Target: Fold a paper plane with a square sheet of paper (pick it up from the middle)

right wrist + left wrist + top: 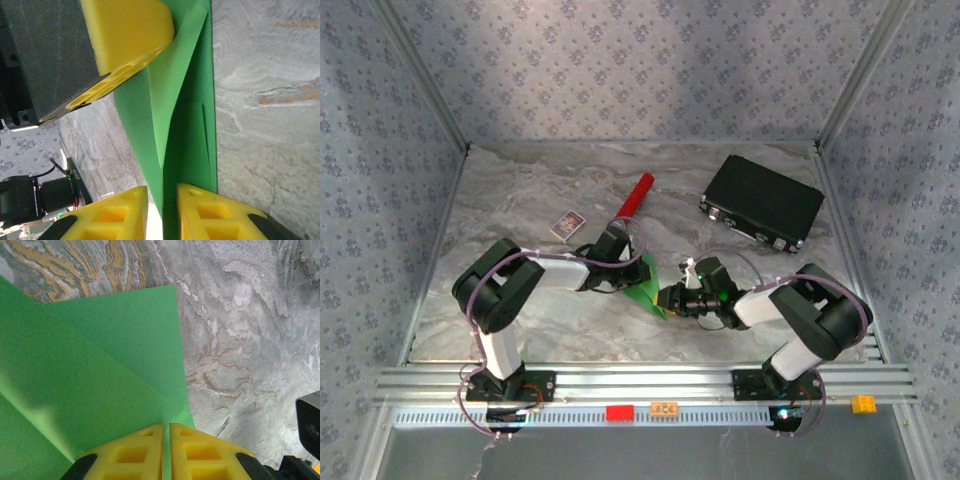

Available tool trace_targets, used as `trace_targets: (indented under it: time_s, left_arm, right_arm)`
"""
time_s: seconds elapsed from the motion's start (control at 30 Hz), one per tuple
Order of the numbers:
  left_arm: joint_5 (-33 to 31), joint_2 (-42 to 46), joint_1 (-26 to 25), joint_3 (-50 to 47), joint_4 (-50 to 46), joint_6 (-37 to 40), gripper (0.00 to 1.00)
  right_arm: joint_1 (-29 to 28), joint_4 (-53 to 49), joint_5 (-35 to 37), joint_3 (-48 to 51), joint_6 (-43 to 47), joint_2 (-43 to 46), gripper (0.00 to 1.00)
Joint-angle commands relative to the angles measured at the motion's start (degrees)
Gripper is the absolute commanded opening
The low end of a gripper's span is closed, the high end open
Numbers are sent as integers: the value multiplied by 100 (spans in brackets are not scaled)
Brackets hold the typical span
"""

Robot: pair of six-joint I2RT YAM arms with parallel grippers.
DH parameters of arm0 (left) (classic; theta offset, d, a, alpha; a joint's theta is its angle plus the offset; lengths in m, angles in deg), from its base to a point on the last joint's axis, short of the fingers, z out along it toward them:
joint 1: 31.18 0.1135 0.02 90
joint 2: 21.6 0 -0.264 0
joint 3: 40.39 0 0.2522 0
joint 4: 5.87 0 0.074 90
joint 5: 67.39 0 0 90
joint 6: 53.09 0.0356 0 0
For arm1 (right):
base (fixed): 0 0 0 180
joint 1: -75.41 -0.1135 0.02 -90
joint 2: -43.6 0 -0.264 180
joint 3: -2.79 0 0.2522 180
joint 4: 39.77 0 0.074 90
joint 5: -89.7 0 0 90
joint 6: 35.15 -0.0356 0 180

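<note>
The bright green sheet of paper [645, 292] lies on the marble table between my two grippers, folded into layered, pointed flaps. In the left wrist view the paper [100, 365] spreads out ahead, and my left gripper [166, 426] is slightly open over it, with only a thin green strip between the yellow fingers. From above, the left gripper [632, 276] sits at the paper's upper left and the right gripper [670, 298] at its right tip. In the right wrist view the paper [185, 130] stands on edge between my right gripper's [162, 192] parted fingers, with a gap beside it. The left gripper's finger [127, 30] is at the far end.
A red cylinder [635, 195] and a small printed card [567, 226] lie behind the left arm. A black case [761, 203] sits at the back right. Patterned walls close in three sides, and an aluminium rail [640, 380] runs along the near edge.
</note>
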Motion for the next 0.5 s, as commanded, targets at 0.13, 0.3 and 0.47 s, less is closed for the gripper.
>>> trace_targets:
  time_s: [0.13,0.3,0.47]
  left_arm:
    - [5,-189,-22,87,-139,110,11]
    - [23,-216,-27,96,-119,111,11]
    - [49,-243,-23,88,-89,94,11]
  right_arm:
    - [-90,-980,256,90,253,-2,14]
    - [-78,-883,273,170,188,10,12]
    - [-74,-1036,287,183,218,250,17]
